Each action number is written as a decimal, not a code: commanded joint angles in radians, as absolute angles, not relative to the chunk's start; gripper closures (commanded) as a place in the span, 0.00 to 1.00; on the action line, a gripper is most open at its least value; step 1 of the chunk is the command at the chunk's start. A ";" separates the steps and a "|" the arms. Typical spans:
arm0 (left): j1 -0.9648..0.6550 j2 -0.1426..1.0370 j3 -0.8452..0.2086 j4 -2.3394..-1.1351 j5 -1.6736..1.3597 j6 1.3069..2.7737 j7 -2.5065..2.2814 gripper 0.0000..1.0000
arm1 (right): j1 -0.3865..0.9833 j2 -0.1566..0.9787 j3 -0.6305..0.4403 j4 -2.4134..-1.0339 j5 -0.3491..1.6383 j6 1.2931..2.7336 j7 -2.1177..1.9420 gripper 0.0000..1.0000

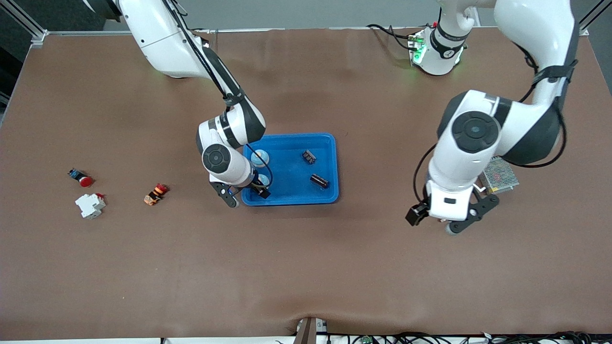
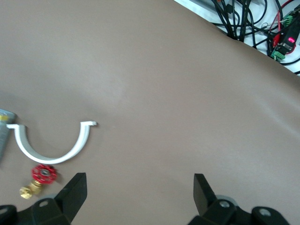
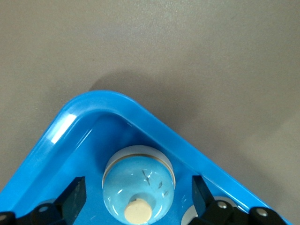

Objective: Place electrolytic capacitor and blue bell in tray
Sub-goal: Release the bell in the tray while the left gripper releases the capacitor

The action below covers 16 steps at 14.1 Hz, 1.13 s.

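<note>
The right pincer (image 1: pixel 263 191) hangs over the tray's (image 1: pixel 330 165) corner toward the right arm's end, fingers apart, a blue bell (image 3: pixel 138 188) resting in the tray between them, held by nothing. A second bell (image 1: pixel 259 157) and two dark capacitors (image 1: pixel 319 180) also lie in the tray (all apart from one another). The left pincer (image 1: pixel 459 220) moves above bare worktop (image 1: pixel 306 267), fingers apart, near a white clip (image 2: pixel 54 143) and a red-handled valve (image 2: pixel 40 178).
</note>
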<state>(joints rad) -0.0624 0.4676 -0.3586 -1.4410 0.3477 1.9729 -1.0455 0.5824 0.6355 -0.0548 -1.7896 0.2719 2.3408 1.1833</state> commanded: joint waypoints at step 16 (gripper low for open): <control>0.147 0.278 -0.367 -1.463 0.239 1.769 -0.509 0.00 | 0.307 0.575 -0.057 -1.523 0.083 1.753 0.755 0.00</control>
